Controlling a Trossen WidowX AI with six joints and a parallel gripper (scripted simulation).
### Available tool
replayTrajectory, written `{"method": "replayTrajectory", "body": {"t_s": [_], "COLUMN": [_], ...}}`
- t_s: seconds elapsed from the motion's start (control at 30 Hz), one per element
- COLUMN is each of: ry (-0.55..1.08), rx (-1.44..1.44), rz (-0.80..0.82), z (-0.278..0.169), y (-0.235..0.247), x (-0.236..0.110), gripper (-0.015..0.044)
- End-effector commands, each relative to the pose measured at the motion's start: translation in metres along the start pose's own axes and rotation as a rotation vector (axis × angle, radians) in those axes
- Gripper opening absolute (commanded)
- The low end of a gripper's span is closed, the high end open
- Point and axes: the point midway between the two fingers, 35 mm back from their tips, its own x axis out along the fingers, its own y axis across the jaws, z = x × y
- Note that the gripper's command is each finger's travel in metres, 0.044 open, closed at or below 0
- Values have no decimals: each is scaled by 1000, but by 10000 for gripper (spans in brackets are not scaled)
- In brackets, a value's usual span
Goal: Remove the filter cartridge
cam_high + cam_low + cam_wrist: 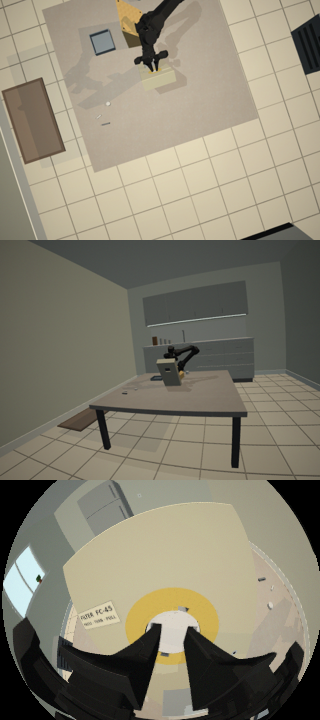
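We saw a broad grey-brown table (206, 397) standing on a tiled floor, and on it, near the middle, the cream service panel (161, 77), a slanted block with its face tilted toward the arm (157, 18). The black arm reached across from its orange base plate (122, 10) at the far edge of the table and bent down over the panel's face.

The blue-grey tray (102, 41) lay on the table well apart from the panel, beside the base plate, with nothing in it that we could see.

On the panel's face a yellow ring (136, 616) surrounded the round, pale filter cartridge (175, 623), which sat in the panel inside that ring. The gripper (153, 69) was pressed onto that spot; in the wrist view its two dark fingers ran up to the cartridge face, one at each side of its centre, and they were clamped on the cartridge. We could not make out the slots themselves, since the fingertips covered them. A small label (98, 618) sat on the panel just beside the ring.

Near the table's left edge, well away from the gripper, lay a small white disc (108, 103), a short white pin (98, 116) and a grey pin (105, 124).
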Motion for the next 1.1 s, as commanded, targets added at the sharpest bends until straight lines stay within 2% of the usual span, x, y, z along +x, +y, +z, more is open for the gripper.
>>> {"method": "replayTrajectory", "body": {"t_s": [0.0,1.07], "ry": [1,6], "rx": [-83,-1192], "rz": [-5,-7], "z": [0,-1], "y": [0,0], "x": [3,5], "gripper": [0,0]}}
